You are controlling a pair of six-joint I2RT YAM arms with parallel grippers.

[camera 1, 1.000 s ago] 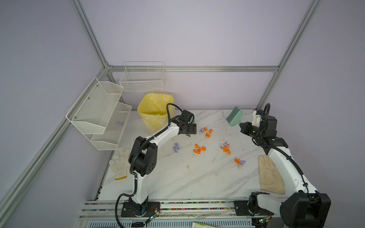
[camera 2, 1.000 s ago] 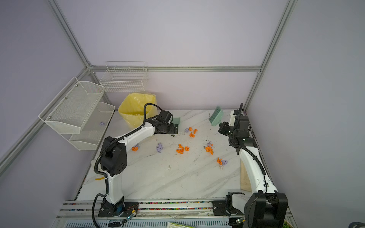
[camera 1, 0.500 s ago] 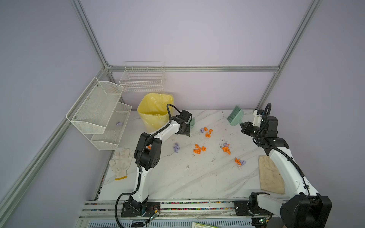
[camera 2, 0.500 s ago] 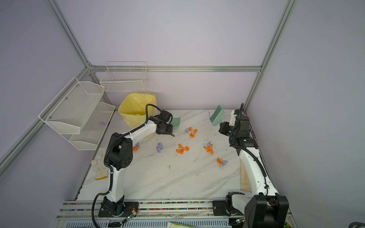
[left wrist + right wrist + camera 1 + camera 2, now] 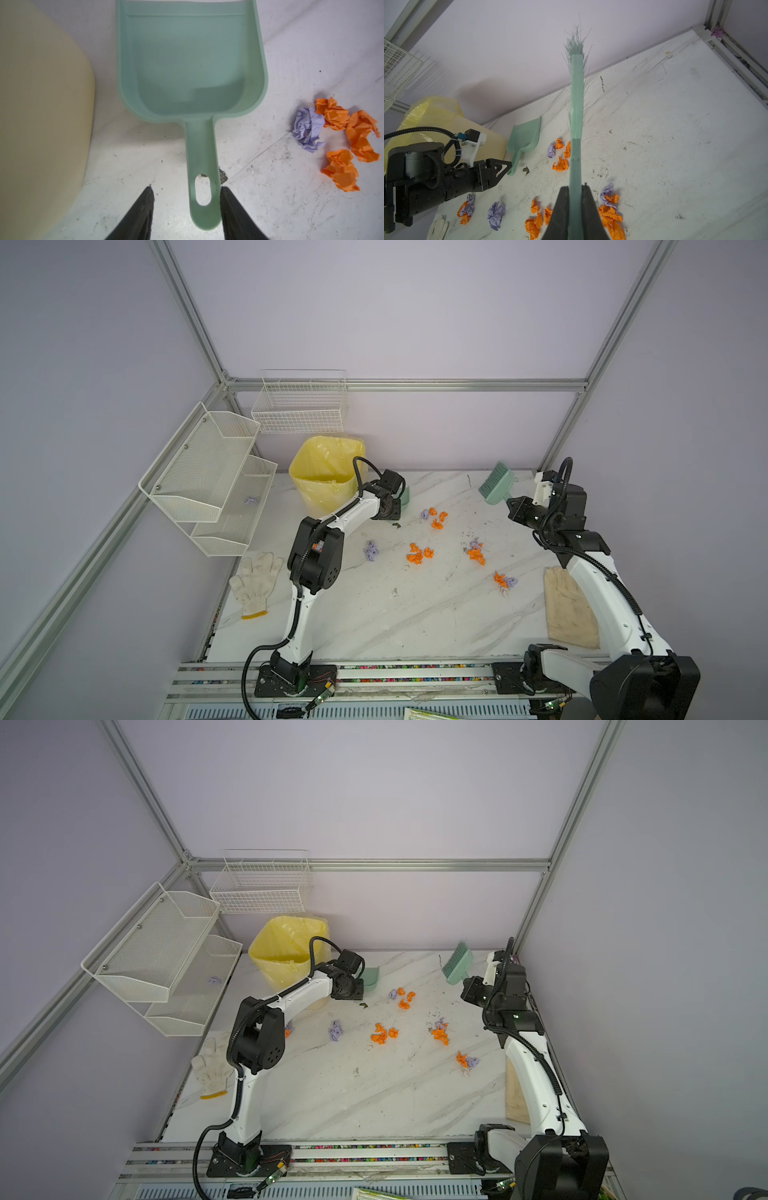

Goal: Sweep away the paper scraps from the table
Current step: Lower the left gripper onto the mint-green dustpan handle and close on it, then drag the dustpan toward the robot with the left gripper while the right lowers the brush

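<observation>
Two jobs are running: my right pincer (image 5: 575,188) is gripping the brush (image 5: 577,93) aloft; my left pincer (image 5: 186,188) is straddling the dustpan handle (image 5: 201,145), jaws open, one side gapped. I am planning to centre it before squeezing. Paper scraps (image 5: 419,553) are lying across the surface (image 5: 374,622).

Dustpan (image 5: 371,978) between bin (image 5: 282,952) and paper scraps (image 5: 402,998)

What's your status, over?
Left gripper open astride handle of dustpan. Right gripper shut on brush, bristles raised. Paper scraps scattered on table, dustpan empty. Yellow bin close beside dustpan.
</observation>
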